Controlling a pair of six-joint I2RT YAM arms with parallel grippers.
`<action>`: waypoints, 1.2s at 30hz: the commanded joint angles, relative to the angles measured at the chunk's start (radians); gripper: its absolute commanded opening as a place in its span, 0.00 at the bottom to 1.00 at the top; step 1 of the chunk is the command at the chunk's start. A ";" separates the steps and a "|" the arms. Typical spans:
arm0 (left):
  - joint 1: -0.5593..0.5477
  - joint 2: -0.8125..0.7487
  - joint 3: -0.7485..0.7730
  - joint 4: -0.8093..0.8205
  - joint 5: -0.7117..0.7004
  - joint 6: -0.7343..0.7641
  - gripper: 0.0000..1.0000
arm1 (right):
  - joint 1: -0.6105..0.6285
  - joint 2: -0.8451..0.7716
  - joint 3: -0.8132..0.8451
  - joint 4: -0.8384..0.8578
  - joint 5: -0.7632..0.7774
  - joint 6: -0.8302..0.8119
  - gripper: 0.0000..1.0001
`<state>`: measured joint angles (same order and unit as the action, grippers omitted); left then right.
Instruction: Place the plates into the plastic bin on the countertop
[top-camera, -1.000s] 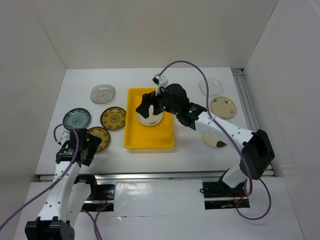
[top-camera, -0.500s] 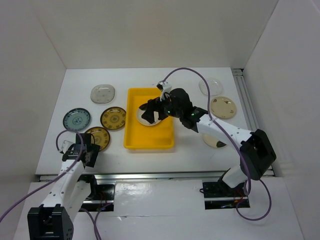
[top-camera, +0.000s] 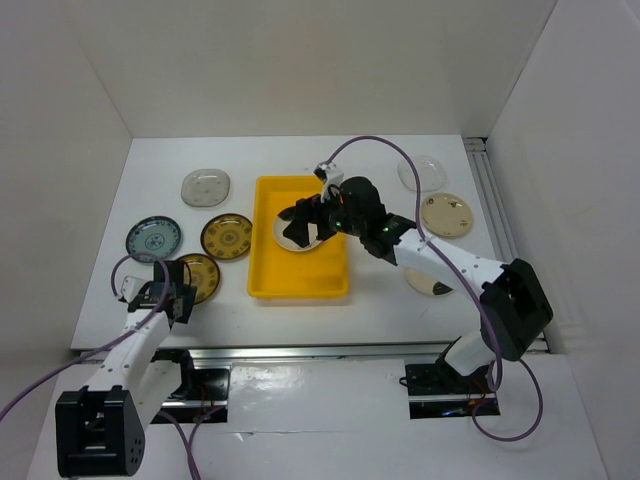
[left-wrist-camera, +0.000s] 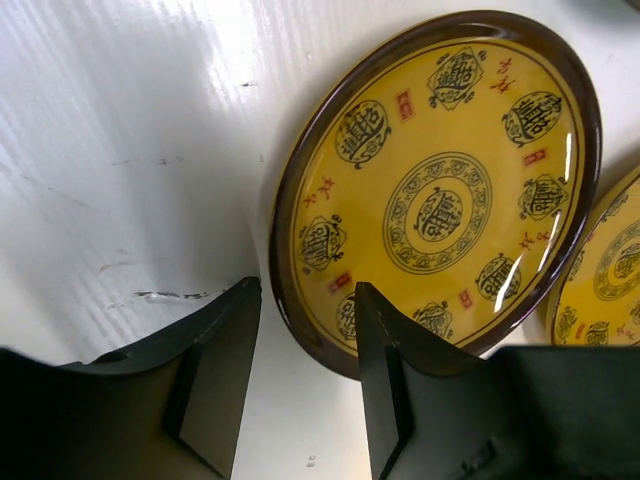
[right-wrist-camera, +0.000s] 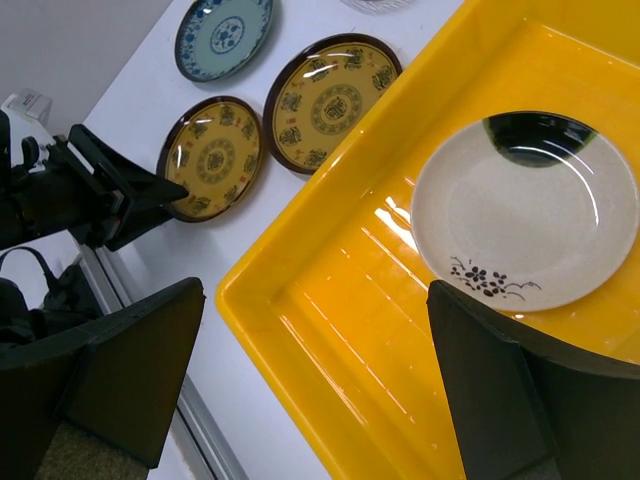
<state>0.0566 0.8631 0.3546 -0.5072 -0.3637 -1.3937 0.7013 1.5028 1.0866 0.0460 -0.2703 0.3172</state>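
Observation:
The yellow plastic bin (top-camera: 262, 250) sits mid-table and holds one cream plate (top-camera: 296, 240) with dark marks. My right gripper (top-camera: 303, 222) hovers open and empty well above that plate; the right wrist view shows the bin (right-wrist-camera: 380, 330) and the plate (right-wrist-camera: 525, 210) below the gripper (right-wrist-camera: 315, 290). My left gripper (top-camera: 170, 296) is closing at the near rim of a brown-gold plate (top-camera: 200, 274). In the left wrist view the rim of this plate (left-wrist-camera: 440, 190) lies between the gripper's (left-wrist-camera: 305, 300) jaws, not pinched.
On the left lie a second brown-gold plate (top-camera: 226, 237), a blue-patterned plate (top-camera: 153, 239) and a white-grey plate (top-camera: 205, 187). On the right lie a clear glass plate (top-camera: 422, 173) and two cream plates (top-camera: 446, 215) (top-camera: 430, 282). White walls surround the table.
My left gripper has lowered and settled at the brown-gold plate's near rim. My right gripper has shifted slightly right over the bin, then held still.

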 joint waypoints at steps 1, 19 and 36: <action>0.006 0.024 -0.008 -0.016 -0.006 -0.024 0.55 | -0.006 -0.061 -0.005 0.061 -0.001 0.000 1.00; 0.025 -0.124 -0.059 -0.129 0.025 -0.077 0.00 | -0.025 -0.130 -0.024 0.031 0.008 0.000 1.00; 0.025 -0.181 0.325 -0.039 0.161 0.269 0.00 | -0.034 -0.318 -0.024 -0.156 0.230 -0.018 1.00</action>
<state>0.0803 0.6548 0.6319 -0.6891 -0.2985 -1.2823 0.6735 1.2602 1.0672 -0.0547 -0.1471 0.3157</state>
